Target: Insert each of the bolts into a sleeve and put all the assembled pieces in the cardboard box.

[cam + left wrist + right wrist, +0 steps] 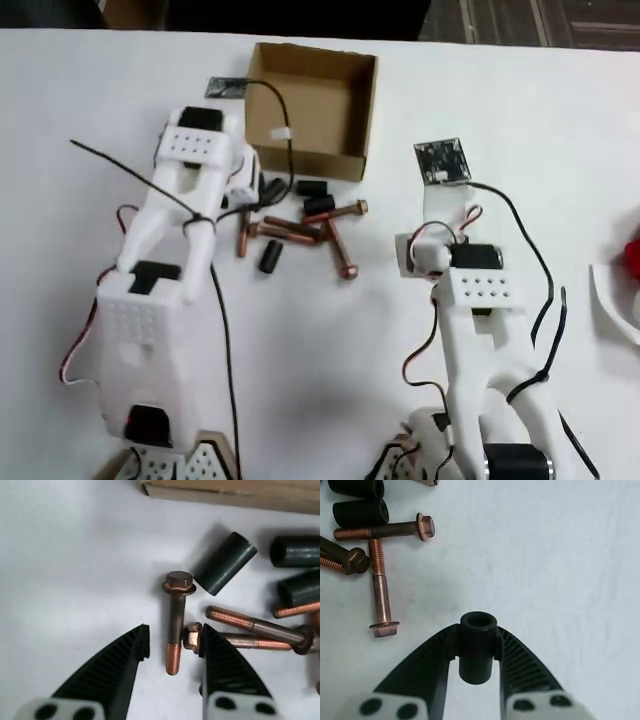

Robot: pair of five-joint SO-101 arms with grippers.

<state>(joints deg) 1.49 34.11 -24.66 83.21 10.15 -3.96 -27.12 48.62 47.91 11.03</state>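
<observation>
The left claw [175, 641] is spread astride a bolt [175, 605] lying on the bench [75, 555]. The bolt's long axis runs straight out from the claw, threaded end nearest and head farthest. A second bolt [235, 640] seems to touch one finger with its head. The right claw [476, 632] pinches a sleeve [478, 662], bore end pointing past the fingertips, well apart from that bolt. The cardboard box [300, 155] stands just beyond.

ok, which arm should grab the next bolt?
Left. The left gripper is open, with a bolt lying shank-first between its jaws. The right gripper is shut on a sleeve.
</observation>
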